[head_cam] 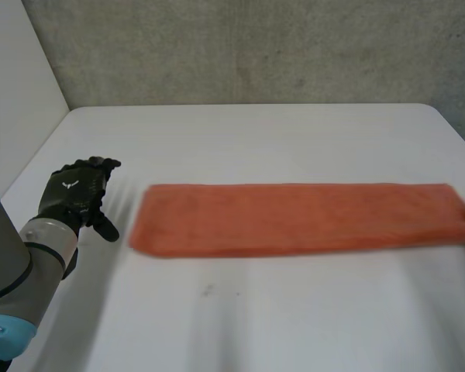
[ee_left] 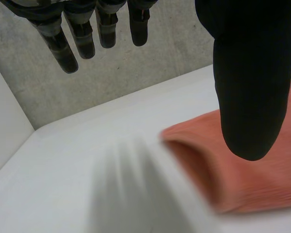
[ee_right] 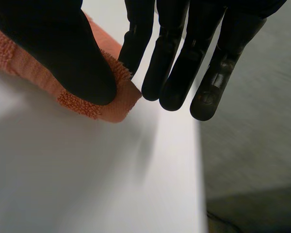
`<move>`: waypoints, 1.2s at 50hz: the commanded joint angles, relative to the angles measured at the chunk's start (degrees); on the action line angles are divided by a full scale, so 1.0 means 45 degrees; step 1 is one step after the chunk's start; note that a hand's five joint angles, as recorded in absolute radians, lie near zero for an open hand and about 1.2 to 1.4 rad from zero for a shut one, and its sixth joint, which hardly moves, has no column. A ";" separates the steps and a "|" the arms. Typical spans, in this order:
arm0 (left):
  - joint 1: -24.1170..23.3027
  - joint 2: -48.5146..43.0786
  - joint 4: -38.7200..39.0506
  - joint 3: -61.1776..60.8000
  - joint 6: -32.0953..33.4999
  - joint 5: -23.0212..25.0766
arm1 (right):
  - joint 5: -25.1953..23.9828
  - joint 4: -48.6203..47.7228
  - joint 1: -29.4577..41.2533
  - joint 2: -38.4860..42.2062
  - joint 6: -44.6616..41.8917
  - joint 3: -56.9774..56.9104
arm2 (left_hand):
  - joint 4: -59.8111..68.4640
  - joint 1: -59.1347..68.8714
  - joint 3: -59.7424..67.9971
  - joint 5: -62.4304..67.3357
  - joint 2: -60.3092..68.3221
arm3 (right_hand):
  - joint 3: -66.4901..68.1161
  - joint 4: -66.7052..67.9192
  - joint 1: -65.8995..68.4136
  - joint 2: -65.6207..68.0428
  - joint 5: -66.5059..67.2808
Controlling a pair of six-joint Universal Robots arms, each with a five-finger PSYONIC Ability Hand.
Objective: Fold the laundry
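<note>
White table [head_cam: 256,139] was crossed from nine to three o'clock by the orange towel [head_cam: 302,218] (a long strip). Its three-o'clock corner was pinched by the right hand [ee_right: 77,53]; the left hand [head_cam: 77,194] was held spread at nine. Edges should be matched squarely.

Left hand [head_cam: 77,194] hangs open; right hand [ee_right: 63,48] pinches the cloth [ee_right: 114,107].

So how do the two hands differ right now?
The left hand is open, fingers straight, holding nothing; the right hand pinches a towel corner between thumb and finger. The left hand hangs beside one end of the towel, apart from it; the right hand is on the other end. Both are black.
</note>
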 commanded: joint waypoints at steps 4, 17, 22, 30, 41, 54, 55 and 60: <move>-0.0047 0.0010 -0.0019 -0.0004 -0.0006 0.0001 | 0.0889 0.0105 -0.1506 -0.0080 -0.1839 -0.1200 | 0.0082 -0.0111 0.0081 -0.0408 0.0123 | 0.2737 0.2633 0.5791 0.2741 0.3317; -0.0028 0.0010 0.0020 -0.0004 -0.0006 -0.0019 | 0.0830 -0.0110 0.5956 -0.1526 0.0506 -0.2021 | 0.0082 -0.0111 0.0081 -0.0408 0.0123 | 0.2737 0.2633 0.5791 0.2741 0.3317; -0.0047 0.0010 0.0020 -0.0004 -0.0006 -0.0038 | 0.0830 -0.0559 1.0097 -0.0139 0.0604 -0.3056 | 0.0082 -0.0111 0.0081 -0.0408 0.0123 | 0.2737 0.2633 0.5791 0.2741 0.3317; -0.0106 -0.0009 0.0020 -0.0004 -0.0006 -0.0194 | 0.0791 -0.1008 1.3163 0.2693 0.0682 -0.4404 | 0.0082 -0.0111 0.0081 -0.0408 0.0123 | 0.2737 0.2633 0.5791 0.2741 0.3317; -0.0164 -0.0029 0.0020 0.0054 0.0013 -0.0156 | 0.1180 -0.0833 1.3769 0.2486 0.0974 -0.4914 | 0.0082 -0.0111 0.0081 -0.0408 0.0123 | -1.2818 -1.2922 -0.9764 -1.2814 -1.2239; -0.2450 -0.1044 0.0020 0.2262 0.0130 -0.0019 | 0.1612 0.1564 1.0258 -0.1562 0.3570 -0.2474 | 0.0082 -0.0111 0.0081 -0.0408 0.0123 | -1.2818 -1.2922 -0.9764 -1.2814 -1.2239; -0.2914 -0.1412 0.0000 0.2784 0.0130 0.0001 | 0.1611 0.1570 1.0253 -0.1565 0.3573 -0.2471 | 0.0082 -0.0111 0.0081 -0.0408 0.0123 | -1.2818 -1.2922 -0.9764 -1.2814 -1.2239; -0.4087 -0.2855 -0.0019 0.4346 0.0130 0.0020 | 0.0483 0.2410 0.7954 -0.1819 0.4178 -0.0445 | 0.0129 -0.0064 0.0128 -0.0361 0.0170 | -1.2818 -1.2922 -0.9764 -1.2814 -1.2239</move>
